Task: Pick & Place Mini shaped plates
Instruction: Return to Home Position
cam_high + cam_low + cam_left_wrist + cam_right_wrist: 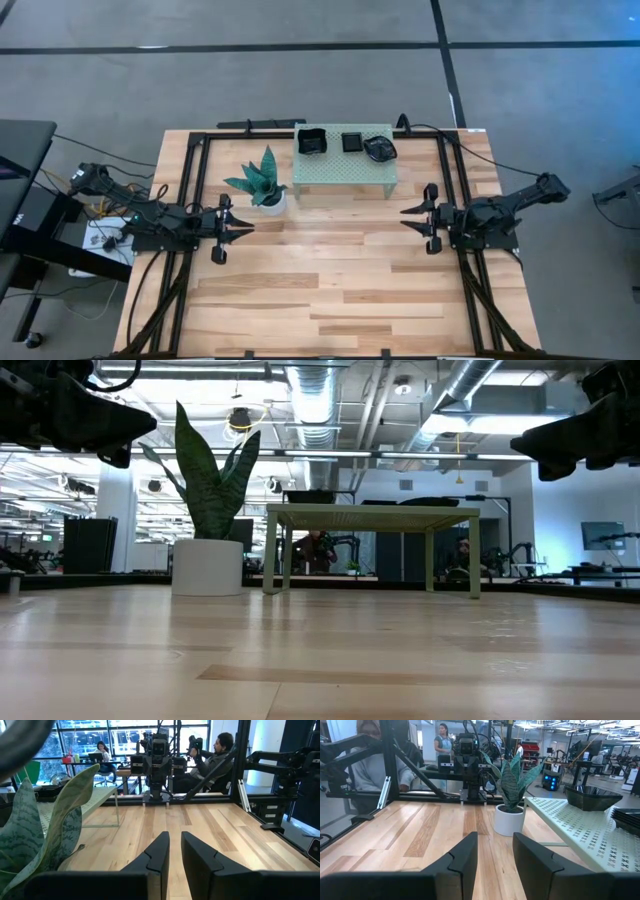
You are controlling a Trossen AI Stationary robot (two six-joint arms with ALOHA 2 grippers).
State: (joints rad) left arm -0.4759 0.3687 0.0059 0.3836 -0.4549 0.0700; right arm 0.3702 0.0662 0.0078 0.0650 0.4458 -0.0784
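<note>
On the green shelf (pixel 345 172), your mini shaped plates (pixel 353 142) sit stacked in three groups, so both arms can rest apart across the table (pixel 330 300): left gripper (pixel 245 229) narrowly parted, right gripper (pixel 405 218) wider, both empty.

Bright, even light from above covers the table (pixel 340 290); shadows under the shelf (pixel 340 170) and plant (pixel 262 182) are soft. Ceiling lamps (pixel 238 418) leave the arms (pixel 70 410) as dark silhouettes. Windows (pixel 85 737) ahead of the left hand (pixel 175 840) glare.

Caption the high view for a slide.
Black plates rest on the green shelf; left gripper and right gripper hover empty.
</note>
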